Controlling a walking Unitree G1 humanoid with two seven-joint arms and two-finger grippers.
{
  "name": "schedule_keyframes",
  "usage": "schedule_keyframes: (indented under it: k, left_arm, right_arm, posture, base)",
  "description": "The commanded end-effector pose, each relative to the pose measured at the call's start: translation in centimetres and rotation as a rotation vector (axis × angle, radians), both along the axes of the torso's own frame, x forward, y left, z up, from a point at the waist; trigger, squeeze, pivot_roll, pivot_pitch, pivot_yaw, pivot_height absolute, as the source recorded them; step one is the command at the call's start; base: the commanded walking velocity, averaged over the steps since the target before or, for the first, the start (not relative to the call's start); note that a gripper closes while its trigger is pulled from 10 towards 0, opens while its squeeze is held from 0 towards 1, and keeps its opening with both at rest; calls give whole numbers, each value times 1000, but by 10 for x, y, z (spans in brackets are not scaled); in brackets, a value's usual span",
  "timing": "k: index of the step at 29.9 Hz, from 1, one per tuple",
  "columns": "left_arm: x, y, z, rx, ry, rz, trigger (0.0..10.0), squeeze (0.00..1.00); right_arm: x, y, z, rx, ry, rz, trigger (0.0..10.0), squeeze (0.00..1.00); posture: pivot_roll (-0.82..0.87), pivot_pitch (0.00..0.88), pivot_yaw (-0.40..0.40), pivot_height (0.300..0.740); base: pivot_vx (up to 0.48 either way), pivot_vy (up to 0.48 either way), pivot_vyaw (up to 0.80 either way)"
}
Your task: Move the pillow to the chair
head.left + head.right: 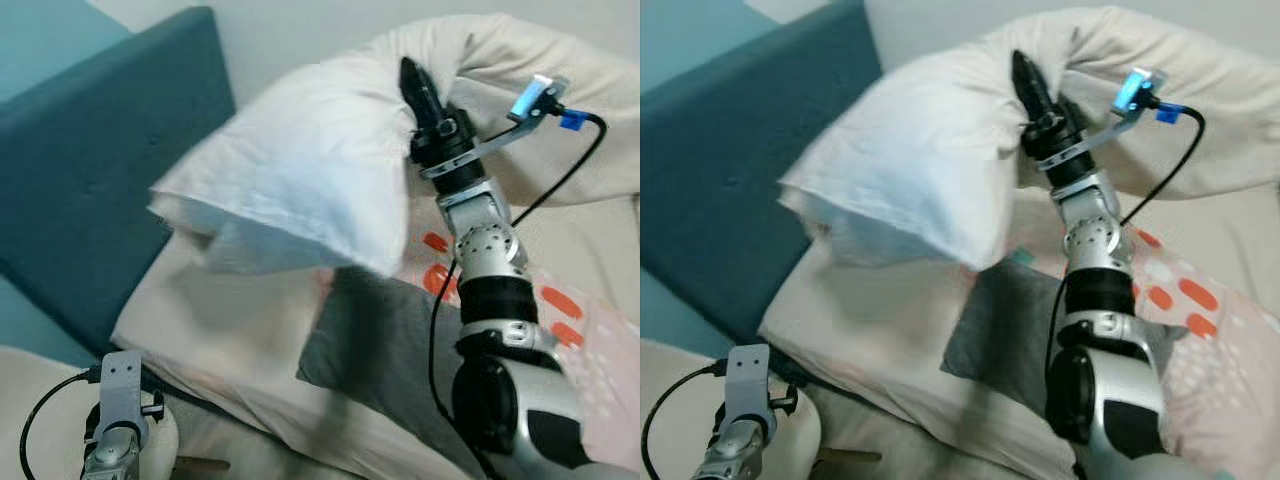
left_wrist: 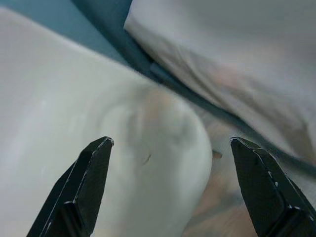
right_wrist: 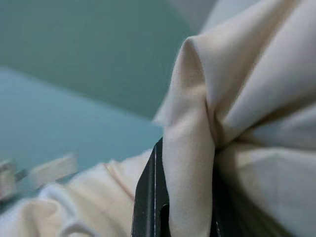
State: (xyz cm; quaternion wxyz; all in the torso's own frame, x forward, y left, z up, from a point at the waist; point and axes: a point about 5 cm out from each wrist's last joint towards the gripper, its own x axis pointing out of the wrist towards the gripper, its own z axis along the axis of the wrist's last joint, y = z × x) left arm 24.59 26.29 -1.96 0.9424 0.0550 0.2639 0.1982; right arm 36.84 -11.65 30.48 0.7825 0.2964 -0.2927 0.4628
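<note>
A bed fills most of the head camera's frame, its cream sheet running from lower left to the right edge, with a dark teal upholstered headboard rising across the upper left. One half of the held pillow extends across the upper right.

Held aloft over the mattress at the centre and upper middle of the frame is the white pillow, blurred with motion. Its long axis slants from a pinched middle at upper right down to a free, sagging corner at centre left, near the headboard; the underside hangs clear of the sheet.

Below it, at lower centre, a flat grey cushion rests on the bed, and a pale cover with orange-red dashes spreads toward the right edge.

The silver right arm climbs from the lower right corner, crossing in front of the grey cushion and patterned cover. The right gripper is clamped on the pillow's middle; the right wrist view shows a fold of cream fabric squeezed against a black finger.

At lower left the left gripper hangs low with its fingers spread wide, holding nothing, above a rounded off-white surface.
</note>
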Motion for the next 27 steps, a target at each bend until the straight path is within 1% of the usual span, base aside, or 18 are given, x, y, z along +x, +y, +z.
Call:
schedule_keyframes:
  k: [1,6,7,8,9,11,13,14,15,16,18,19,20,23,24,25,26,27]
  left_arm:
    - [-14,-2,-12,0,70,-16,10000,0]
    - [-20,-5,-18,-4,95,-24,10000,0]
    - [-24,-7,-21,-5,114,-31,10000,0]
    - [-24,-7,-21,-5,114,-31,10000,0]
    - [-27,-8,-23,-6,128,-36,10000,0]
    - [-38,-11,-32,-1,186,-60,10000,0]
    - [-38,-11,-32,-1,186,-60,10000,0]
    - [-44,-13,-37,3,219,-72,10000,0]
    - [-44,-13,-37,3,219,-72,10000,0]
    - [-59,-16,-47,1,289,-84,10000,0]
    - [-59,-16,-47,1,289,-84,10000,0]
    - [-66,-17,-51,1,322,-88,10000,0]
    - [-66,-17,-51,1,322,-88,10000,0]
    - [-88,-22,-64,-2,424,-107,10000,0]
    - [-88,-22,-64,-2,424,-107,10000,0]
    - [-100,-23,-69,-2,473,-117,10000,0]
    - [-100,-23,-69,-2,473,-117,10000,0]
    - [-107,-25,-72,2,505,-135,10000,0]
  right_arm:
    - [-11,17,11,-27,-90,81,0,0]
    - [-14,23,7,-33,-80,105,0,0]
    - [-14,25,5,-34,-74,115,0,0]
    - [-14,25,5,-34,-74,115,0,0]
    - [-15,27,4,-34,-70,122,0,0]
    - [-19,31,0,-38,-59,139,0,0]
    - [-19,31,0,-38,-59,139,0,0]
    - [-20,33,-1,-40,-55,147,0,0]
    - [-20,33,-1,-40,-55,147,0,0]
    - [-24,38,-5,-47,-45,160,0,0]
    - [-24,38,-5,-47,-45,160,0,0]
    - [-25,40,-7,-48,-42,167,0,0]
    - [-25,40,-7,-48,-42,167,0,0]
    - [-29,44,-11,-53,-31,179,0,0]
    - [-29,44,-11,-53,-31,179,0,0]
    - [-29,47,-12,-52,-20,182,0,0]
    - [-29,47,-12,-52,-20,182,0,0]
    - [-30,49,-15,-55,-10,182,0,0]
  posture:
    - [-31,11,32,740]
    - [-30,5,33,740]
    - [-30,0,35,740]
    - [-30,0,35,740]
    - [-30,0,35,740]
    - [-29,0,40,740]
    - [-29,0,40,740]
    - [-30,0,43,740]
    - [-30,0,43,740]
    - [-29,0,46,740]
    - [-29,0,46,740]
    - [-30,0,46,740]
    - [-30,0,46,740]
    - [-29,0,49,740]
    - [-29,0,49,740]
    - [-30,0,49,740]
    - [-30,0,49,740]
    - [-31,0,50,740]
  base:
    - [0,0,794]
    - [0,0,794]
    - [0,0,794]
    - [0,0,794]
    - [0,0,794]
    - [0,0,794]
    - [0,0,794]
    - [0,0,794]
    - [0,0,794]
    - [0,0,794]
    - [0,0,794]
    - [0,0,794]
    - [0,0,794]
    - [0,0,794]
    - [0,0,794]
    - [0,0,794]
    - [0,0,794]
    - [0,0,794]
